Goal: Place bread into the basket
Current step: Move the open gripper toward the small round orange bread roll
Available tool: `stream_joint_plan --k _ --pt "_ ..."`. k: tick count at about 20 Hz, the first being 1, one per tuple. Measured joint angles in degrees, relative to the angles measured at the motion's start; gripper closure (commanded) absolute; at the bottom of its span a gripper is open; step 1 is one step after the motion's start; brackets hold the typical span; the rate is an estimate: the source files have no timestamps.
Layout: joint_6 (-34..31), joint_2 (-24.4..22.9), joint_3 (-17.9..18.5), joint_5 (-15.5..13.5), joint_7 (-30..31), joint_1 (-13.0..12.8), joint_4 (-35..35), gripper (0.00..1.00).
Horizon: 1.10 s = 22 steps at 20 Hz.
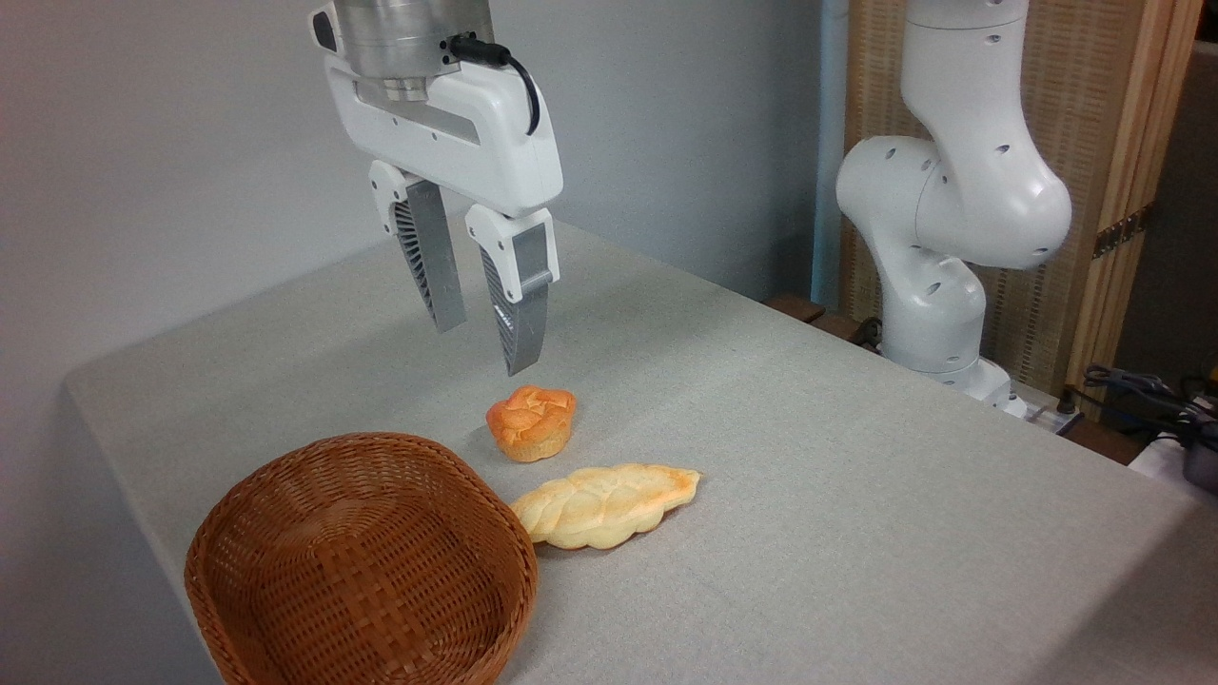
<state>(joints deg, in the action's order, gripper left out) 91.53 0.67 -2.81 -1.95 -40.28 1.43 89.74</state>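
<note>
The bread (532,421), a small orange-brown knotted bun, sits on the grey tablecloth near the middle of the view. My gripper (485,344) hangs open in the air just above and slightly left of it, holding nothing. The basket (362,563), reddish-brown wicker and with nothing inside, stands at the lower left, a short way from the bun.
A long pale-yellow braided loaf (607,504) lies between the bun and the basket's right rim, close to the rim. The arm's white base (937,238) stands at the table's far right edge. Cables (1151,400) lie beyond the right corner.
</note>
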Motion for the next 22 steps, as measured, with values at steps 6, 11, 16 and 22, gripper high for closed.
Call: stream_joint_plan --k 6,11,16,22 --pt "0.89 -0.74 -0.3 0.0 0.0 -0.3 2.06 0.0" --pt "0.9 -1.22 -0.41 0.0 0.0 -0.3 2.82 0.0" --pt "0.9 -1.55 -0.49 0.0 0.0 -0.35 3.51 0.0" --pt "7.11 -2.56 -0.96 -0.18 0.02 -4.73 9.42 0.0"
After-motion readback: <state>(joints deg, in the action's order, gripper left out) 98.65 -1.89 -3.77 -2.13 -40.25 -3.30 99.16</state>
